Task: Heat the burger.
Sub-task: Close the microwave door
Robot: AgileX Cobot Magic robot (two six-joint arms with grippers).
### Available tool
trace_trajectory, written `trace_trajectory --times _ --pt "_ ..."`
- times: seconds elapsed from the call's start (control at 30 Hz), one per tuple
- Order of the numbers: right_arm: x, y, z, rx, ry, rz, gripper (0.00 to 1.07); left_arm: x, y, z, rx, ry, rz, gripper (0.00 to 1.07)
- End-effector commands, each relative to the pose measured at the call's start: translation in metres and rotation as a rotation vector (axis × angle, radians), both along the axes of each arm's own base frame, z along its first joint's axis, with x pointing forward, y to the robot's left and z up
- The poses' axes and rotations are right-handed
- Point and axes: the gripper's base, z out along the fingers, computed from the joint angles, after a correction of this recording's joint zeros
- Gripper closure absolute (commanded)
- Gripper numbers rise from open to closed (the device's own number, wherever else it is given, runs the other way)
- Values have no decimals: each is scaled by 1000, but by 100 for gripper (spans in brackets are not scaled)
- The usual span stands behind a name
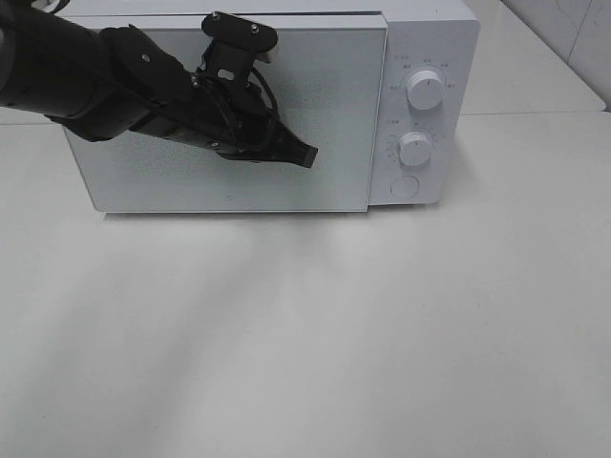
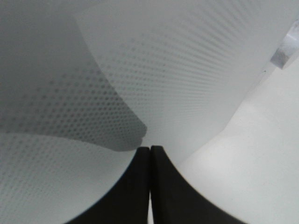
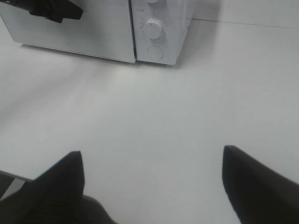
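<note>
White microwave [image 1: 191,176] closed, interior hidden; left end effector [image 1: 305,156] pinched together.

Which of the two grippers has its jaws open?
The right gripper: its jaws stand wide apart, while the left gripper, before the microwave door, is shut.

microwave body [image 1: 458,38]: white, with tiny grey print around the controls
door [image 1: 172,181]: pale grey-white, covered in a fine, even grid of small darker dots; a soft grey shadow lies across part of it
upper knob [image 1: 425,89]: white
lower knob [image 1: 414,149]: white
round button [image 1: 405,186]: white with a thin grey outline
table [image 1: 382,334]: plain off-white, unpatterned, with blurred grey shadow bands
left arm [image 1: 86,76]: black
left hand [image 1: 304,155]: matte black
right hand [image 3: 152,158]: dark, close to black
tiled wall [image 1: 563,29]: white with thin grey joint lines
</note>
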Motion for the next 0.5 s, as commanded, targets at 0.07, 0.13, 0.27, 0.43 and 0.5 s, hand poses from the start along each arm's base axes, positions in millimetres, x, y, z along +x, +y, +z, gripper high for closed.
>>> trace_trajectory --times 0.07,0.13,0.27,0.43,0.5 --pt "-3 -1 0 4 -40 5 31 21 4 19 -44 -144 108 106" --pt "-3 -1 0 4 -40 5 31 23 0 19 -49 -147 101 106" --pt "-3 -1 0 4 -40 5 31 26 -10 15 -52 -146 86 106" --pt "-3 -1 0 4 -40 5 31 27 -17 13 -54 -160 82 106" --pt "-3 -1 0 4 -40 5 31 27 -19 13 -55 -177 87 106"
